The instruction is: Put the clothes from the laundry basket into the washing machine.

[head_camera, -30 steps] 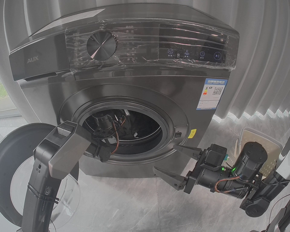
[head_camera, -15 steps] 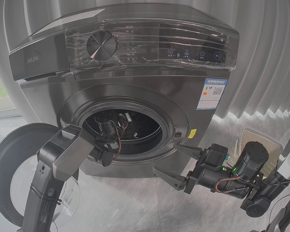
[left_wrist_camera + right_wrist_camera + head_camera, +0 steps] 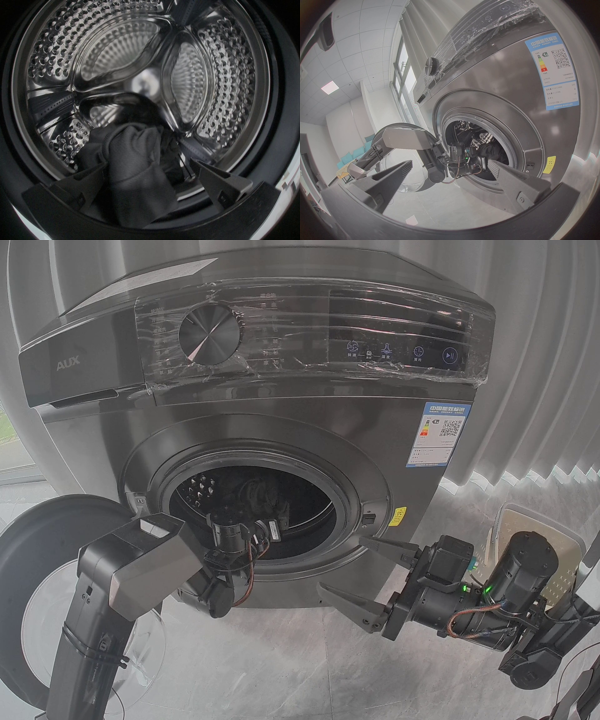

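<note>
The grey washing machine (image 3: 300, 421) stands with its round opening uncovered. A dark garment (image 3: 137, 162) lies heaped at the front bottom of the steel drum (image 3: 125, 56); from the head it shows as dark cloth (image 3: 262, 490) deep in the opening. My left gripper (image 3: 150, 181) is at the drum's mouth, open, its fingers (image 3: 84, 184) either side of the garment without pinching it. My right gripper (image 3: 344, 568) hangs open and holds nothing in front of the machine's lower right. The white laundry basket (image 3: 519, 510) sits on the floor behind the right arm, its contents hidden.
The machine's door (image 3: 37, 590) is swung wide open to the left, beside my left arm. Pale curtains (image 3: 544, 365) hang behind and to the right of the machine. Grey tiled floor (image 3: 281, 665) lies in front.
My left arm has drawn back and down from inside the drum to its mouth, and the dark garment now shows inside. The right arm has barely moved.
</note>
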### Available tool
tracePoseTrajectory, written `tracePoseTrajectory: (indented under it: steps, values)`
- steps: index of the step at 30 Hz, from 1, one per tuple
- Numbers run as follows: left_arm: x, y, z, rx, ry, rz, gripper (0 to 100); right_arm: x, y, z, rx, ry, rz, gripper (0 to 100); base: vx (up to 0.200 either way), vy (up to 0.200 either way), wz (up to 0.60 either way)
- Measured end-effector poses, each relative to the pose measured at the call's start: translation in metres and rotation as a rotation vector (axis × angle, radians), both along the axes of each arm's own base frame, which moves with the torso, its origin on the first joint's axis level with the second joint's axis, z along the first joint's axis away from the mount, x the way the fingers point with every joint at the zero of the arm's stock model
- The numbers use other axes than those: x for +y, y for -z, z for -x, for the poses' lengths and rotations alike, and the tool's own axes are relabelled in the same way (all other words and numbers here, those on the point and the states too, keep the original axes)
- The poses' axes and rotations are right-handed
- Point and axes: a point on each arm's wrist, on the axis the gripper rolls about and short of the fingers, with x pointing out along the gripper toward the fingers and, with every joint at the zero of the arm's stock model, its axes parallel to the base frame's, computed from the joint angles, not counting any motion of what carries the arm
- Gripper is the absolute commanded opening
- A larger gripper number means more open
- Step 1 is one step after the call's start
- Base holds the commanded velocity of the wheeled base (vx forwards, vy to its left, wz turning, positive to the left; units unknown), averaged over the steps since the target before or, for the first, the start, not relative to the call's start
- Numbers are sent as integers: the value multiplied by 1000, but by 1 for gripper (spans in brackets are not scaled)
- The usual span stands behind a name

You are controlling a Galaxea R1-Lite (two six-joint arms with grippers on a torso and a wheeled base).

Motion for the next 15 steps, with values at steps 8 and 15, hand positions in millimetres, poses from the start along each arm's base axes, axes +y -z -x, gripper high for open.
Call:
tracePoseTrajectory:
  steps: [8,15]
  values:
    - [6,7,18,71,9,-47,100,0,-1,0,-3,0,-2,100,0,0,0]
    - [13,15,36,139,15,-105,100,0,-1,0,-4,0,-3,100,0,0,0]
